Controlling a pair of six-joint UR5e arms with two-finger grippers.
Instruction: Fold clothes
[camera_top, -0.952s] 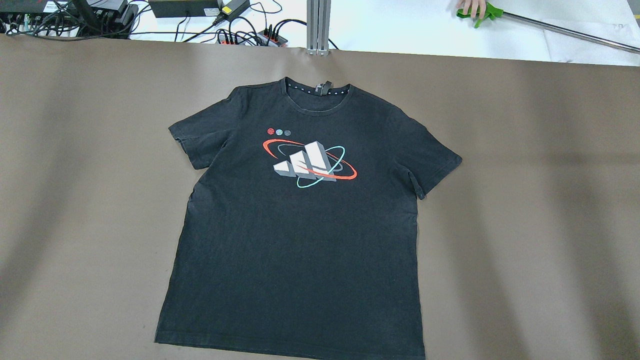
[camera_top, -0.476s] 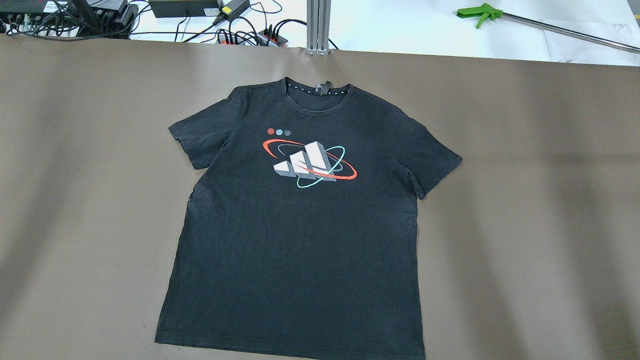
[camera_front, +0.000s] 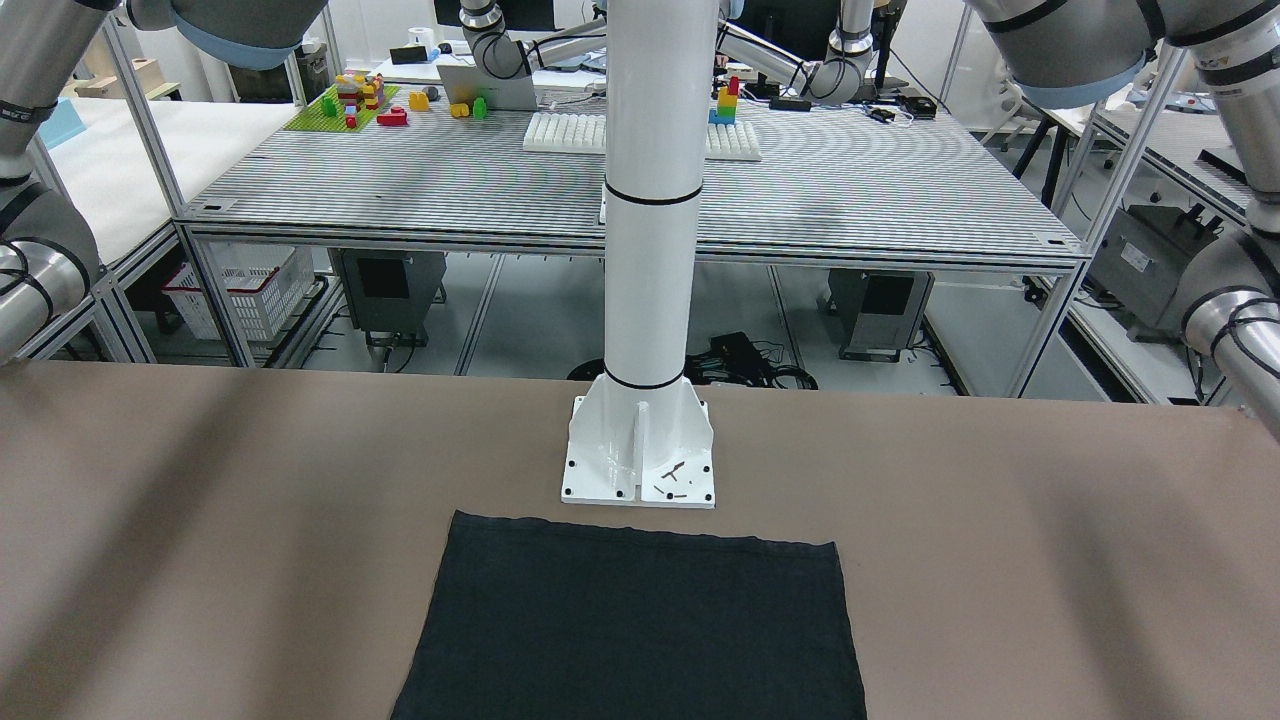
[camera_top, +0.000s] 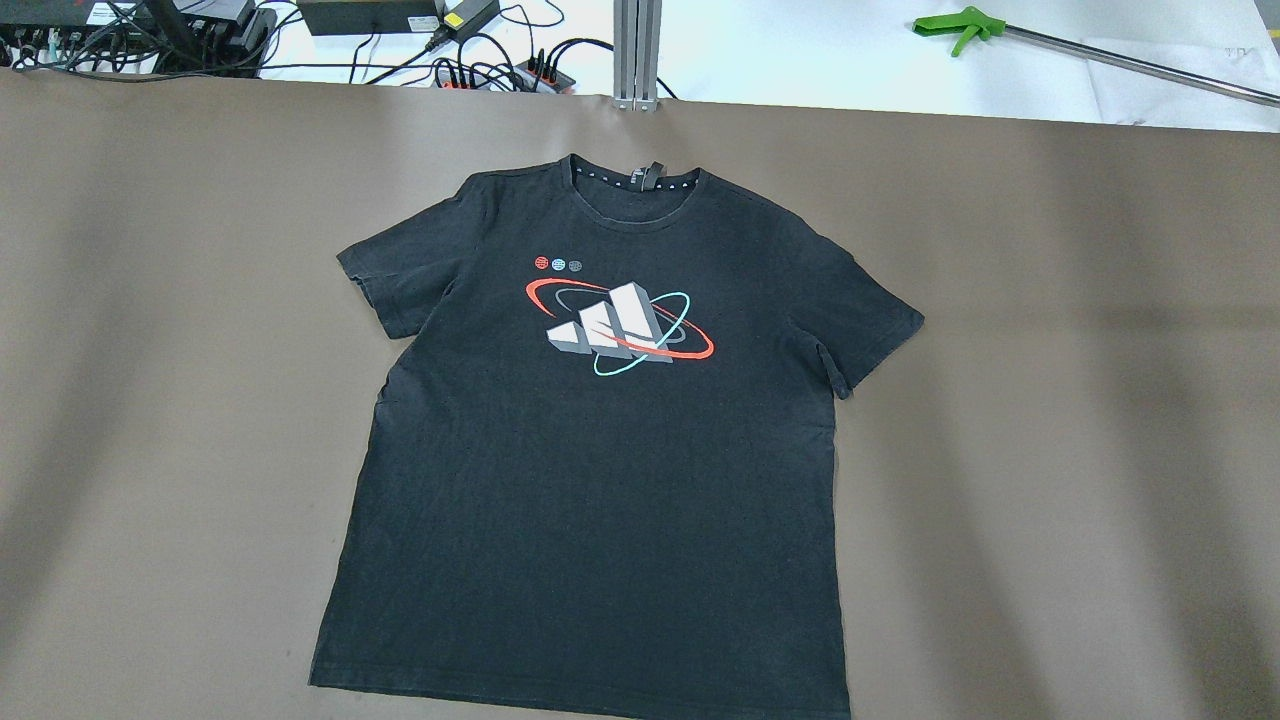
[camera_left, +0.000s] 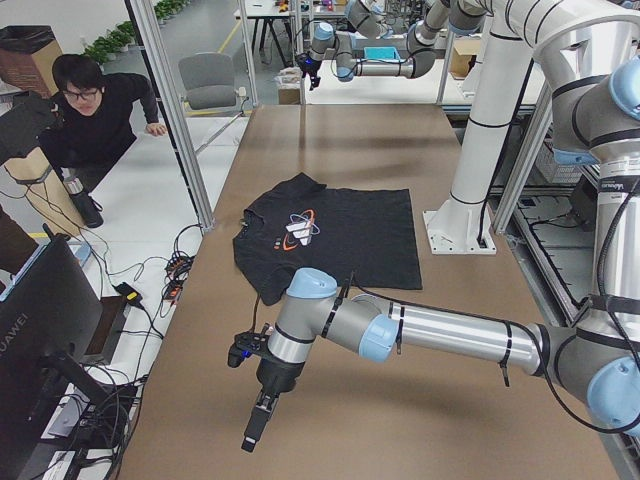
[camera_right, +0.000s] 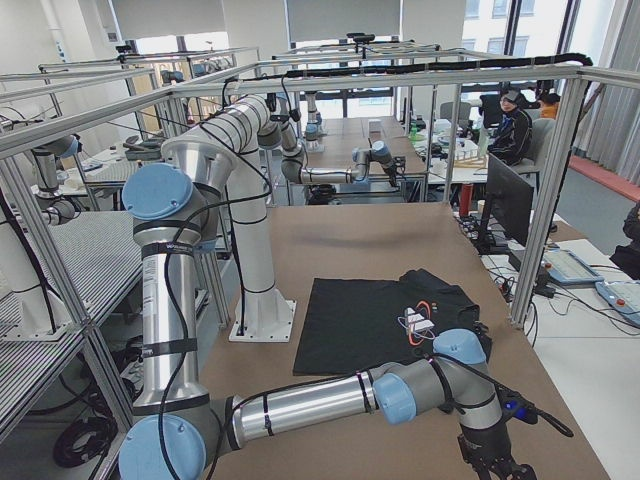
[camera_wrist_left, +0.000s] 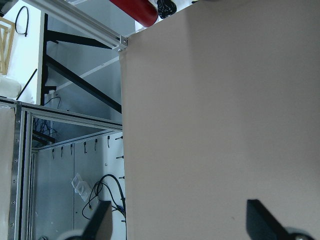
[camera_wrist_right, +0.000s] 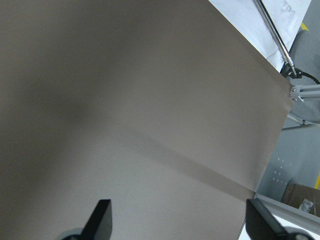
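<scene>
The clothes are one black T-shirt (camera_top: 600, 480) with a red, teal and grey chest print, lying flat and face up mid-table, collar toward the far edge. Its plain hem end (camera_front: 630, 620) lies just in front of the white pillar's base. Side views show the shirt (camera_left: 340, 235) (camera_right: 360, 320) spread flat. My left gripper (camera_wrist_left: 180, 222) is open over bare brown table near the table's corner, far from the shirt. The left arm (camera_left: 400, 330) reaches across the near end. My right gripper (camera_wrist_right: 177, 222) is open too, over bare table at the other end.
The white pillar base (camera_front: 640, 470) is bolted behind the hem. A green-handled tool (camera_top: 960, 25) and cables (camera_top: 150, 30) lie beyond the far edge. A person (camera_left: 95, 110) leans beside the table. A monitor (camera_right: 505, 200) stands past the edge.
A hand that held the green-handled tool one second ago has gone. The T-shirt has not moved.
</scene>
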